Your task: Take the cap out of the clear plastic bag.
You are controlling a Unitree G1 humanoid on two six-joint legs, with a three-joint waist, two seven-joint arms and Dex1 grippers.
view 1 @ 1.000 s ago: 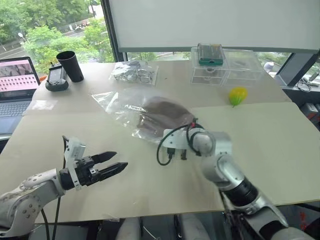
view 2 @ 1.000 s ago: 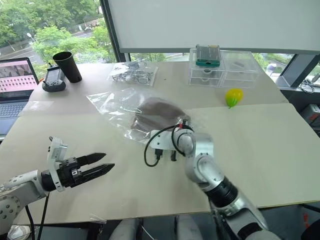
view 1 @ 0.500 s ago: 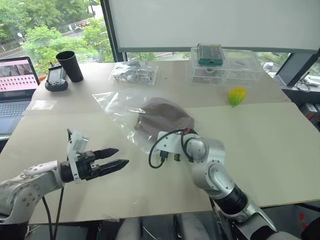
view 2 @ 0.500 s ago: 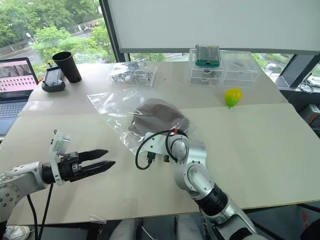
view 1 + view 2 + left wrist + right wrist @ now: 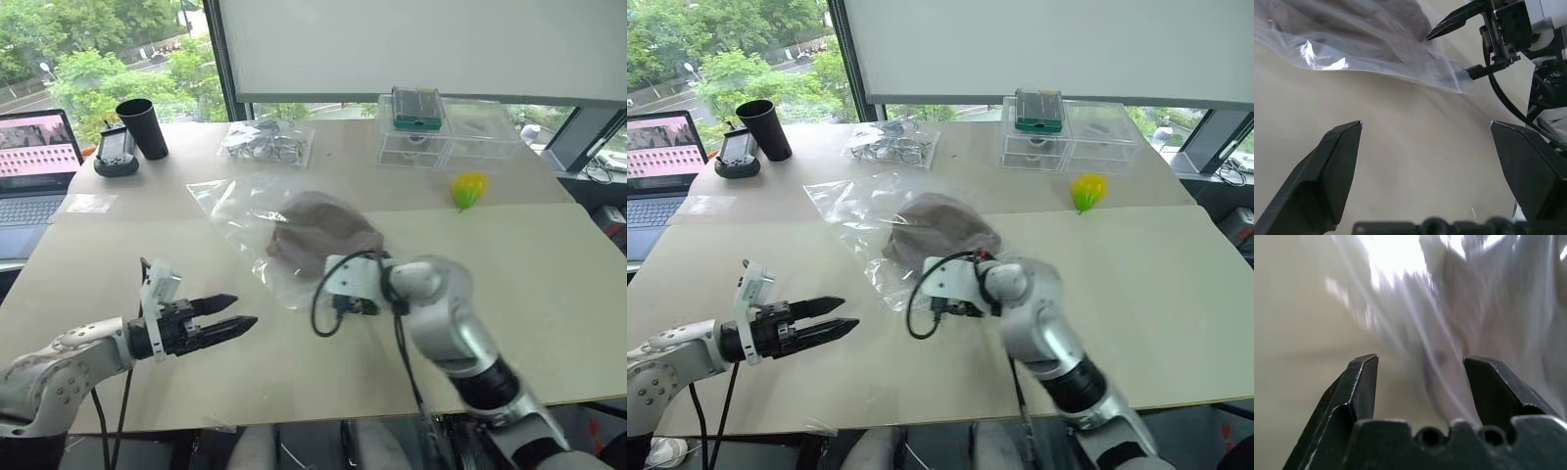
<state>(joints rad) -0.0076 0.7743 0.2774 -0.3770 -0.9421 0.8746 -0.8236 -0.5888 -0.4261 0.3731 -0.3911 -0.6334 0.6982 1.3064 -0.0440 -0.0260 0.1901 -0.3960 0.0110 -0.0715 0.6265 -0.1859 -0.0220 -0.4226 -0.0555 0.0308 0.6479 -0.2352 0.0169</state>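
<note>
right gripper [image 5: 1420, 377] spread | left gripper [image 5: 238, 315] spread | cap [image 5: 323, 227]: soft brown dome | bag [image 5: 230, 201]: wrinkled, glossy

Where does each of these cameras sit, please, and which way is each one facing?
Left and right eye views: on the head, looking forward and down over the table; both arms show, the left gripper open, the right gripper at the clear plastic bag.
Left wrist view: on the left wrist, looking along its open fingers toward the bag's edge.
Right wrist view: on the right wrist, facing the bag with the cap inside.
Shared: the bag with the cap appears in every view.
</note>
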